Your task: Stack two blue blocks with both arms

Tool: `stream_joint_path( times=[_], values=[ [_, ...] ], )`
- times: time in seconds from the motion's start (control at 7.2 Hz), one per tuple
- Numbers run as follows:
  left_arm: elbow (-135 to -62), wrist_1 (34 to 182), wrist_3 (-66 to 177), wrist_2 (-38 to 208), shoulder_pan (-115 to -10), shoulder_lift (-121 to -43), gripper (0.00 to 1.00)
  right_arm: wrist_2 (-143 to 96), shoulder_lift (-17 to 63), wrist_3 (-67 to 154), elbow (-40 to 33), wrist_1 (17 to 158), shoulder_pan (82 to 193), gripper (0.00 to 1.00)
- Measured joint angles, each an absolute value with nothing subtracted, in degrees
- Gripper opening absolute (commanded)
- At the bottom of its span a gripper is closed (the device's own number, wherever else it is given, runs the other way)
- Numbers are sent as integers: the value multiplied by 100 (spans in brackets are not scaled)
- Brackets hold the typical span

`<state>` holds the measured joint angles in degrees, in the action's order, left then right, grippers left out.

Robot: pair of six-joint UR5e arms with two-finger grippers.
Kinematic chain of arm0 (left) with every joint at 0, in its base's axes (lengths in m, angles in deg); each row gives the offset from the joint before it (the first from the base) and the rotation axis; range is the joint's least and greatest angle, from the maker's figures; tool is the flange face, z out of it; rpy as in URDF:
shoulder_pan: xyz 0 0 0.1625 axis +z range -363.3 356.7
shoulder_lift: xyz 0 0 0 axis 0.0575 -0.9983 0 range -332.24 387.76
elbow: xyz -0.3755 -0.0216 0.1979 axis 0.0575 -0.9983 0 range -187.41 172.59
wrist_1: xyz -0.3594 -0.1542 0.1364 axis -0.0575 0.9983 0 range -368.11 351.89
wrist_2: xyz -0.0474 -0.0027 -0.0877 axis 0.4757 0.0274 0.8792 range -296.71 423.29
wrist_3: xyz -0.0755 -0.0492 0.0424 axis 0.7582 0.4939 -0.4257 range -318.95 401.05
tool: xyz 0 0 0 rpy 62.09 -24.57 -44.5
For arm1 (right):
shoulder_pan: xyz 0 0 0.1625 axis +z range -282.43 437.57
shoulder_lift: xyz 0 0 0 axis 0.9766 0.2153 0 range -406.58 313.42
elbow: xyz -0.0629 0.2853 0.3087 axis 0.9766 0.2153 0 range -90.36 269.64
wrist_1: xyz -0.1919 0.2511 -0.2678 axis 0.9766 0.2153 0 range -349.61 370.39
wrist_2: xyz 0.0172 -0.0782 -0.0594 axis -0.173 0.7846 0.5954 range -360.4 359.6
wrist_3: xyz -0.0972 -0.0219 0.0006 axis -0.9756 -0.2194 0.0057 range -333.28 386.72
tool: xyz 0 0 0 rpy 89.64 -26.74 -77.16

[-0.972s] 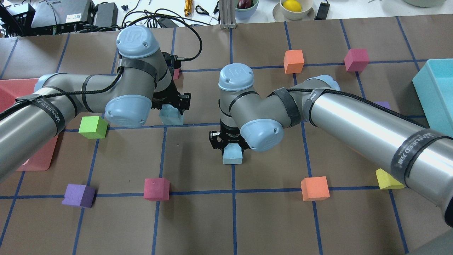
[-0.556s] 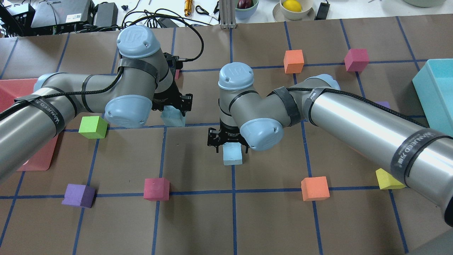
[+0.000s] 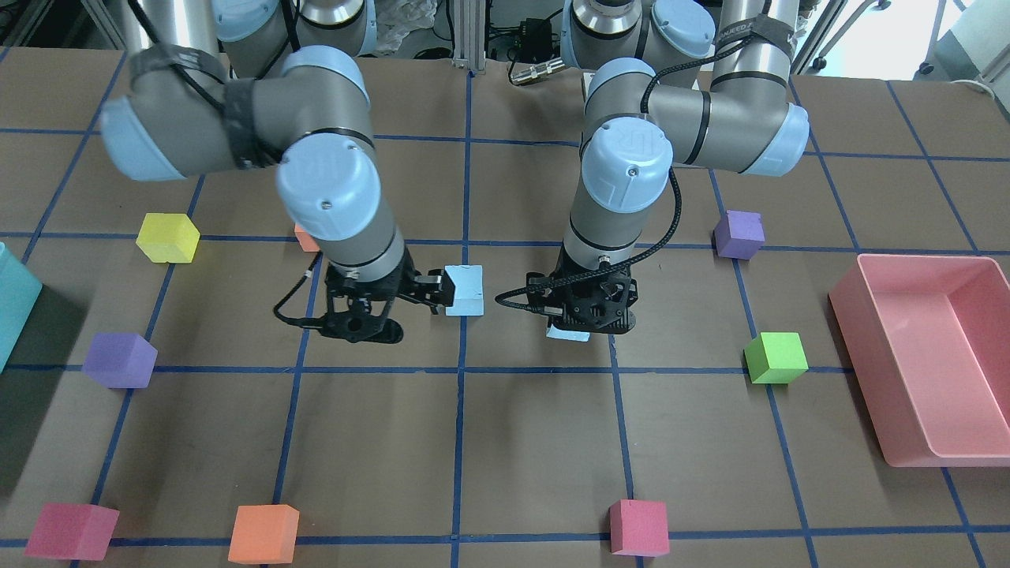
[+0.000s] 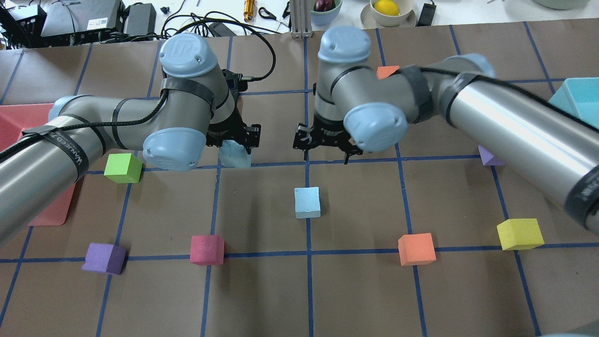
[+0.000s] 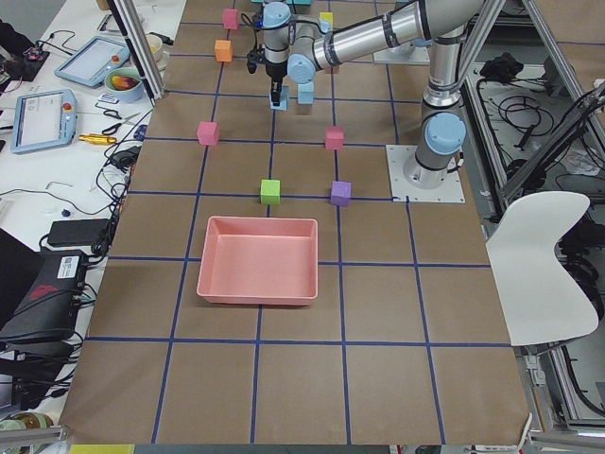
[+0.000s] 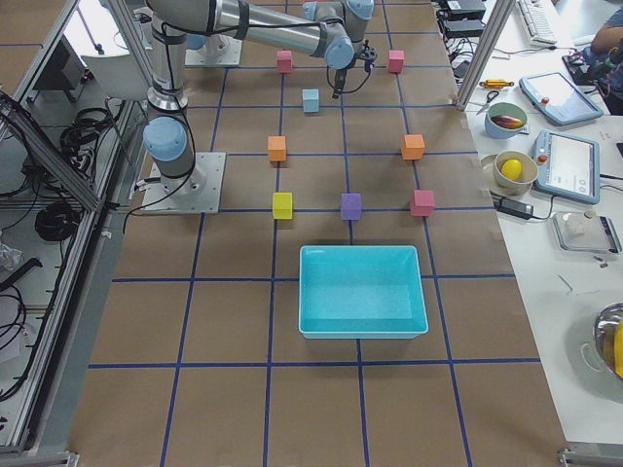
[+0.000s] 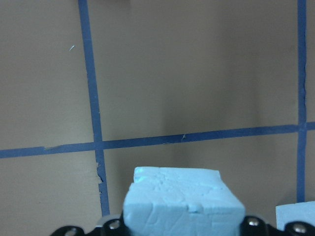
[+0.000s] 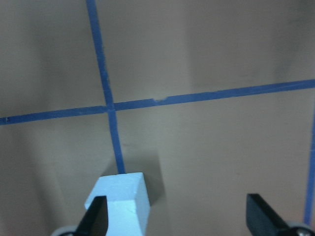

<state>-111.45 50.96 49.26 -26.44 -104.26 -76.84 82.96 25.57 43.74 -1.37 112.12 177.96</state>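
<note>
Jaws on the left gripper (image 4: 237, 146) clamp one blue block (image 4: 233, 159) clear of the table (image 4: 262, 290). Right gripper (image 4: 326, 157) hangs wide open, just on the far side of the second blue block (image 4: 307, 202), which lies on the blue tape grid (image 4: 309, 281). Three pink cubes (image 4: 207, 249), two orange (image 4: 416, 249), two purple (image 4: 104, 257), one yellow (image 4: 519, 234) and one green (image 4: 122, 167) sit on brown paper. A pink tray (image 3: 947, 371) is at the left end, a teal bin (image 6: 362, 292) at the right.

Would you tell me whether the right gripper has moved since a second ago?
Yes: the right gripper has left the blue block and drawn back over the tape line toward the far edge.
</note>
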Motion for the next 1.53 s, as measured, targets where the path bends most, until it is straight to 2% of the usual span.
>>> stream_joint_path(
  times=[0.28, 0.69, 1.39, 1.53],
  values=[
    [-11117, 5089, 5650, -2529, -10875, -7763, 0, 8596, 3005, 3799, 34, 10526, 17116, 100],
    [-10962, 5135, 6502, -2342, -11558, -7969, 0, 8727, 3739, 3070, 81, 9787, 16771, 100],
    [-10988, 5290, 6916, -2358, -11882, -8137, 0, 8873, 4052, 2907, 129, 9691, 16686, 100],
    [-10988, 5289, 6932, -2360, -11884, -8182, 10, 8873, 4086, 2920, 128, 9700, 16682, 100]
  ],
)
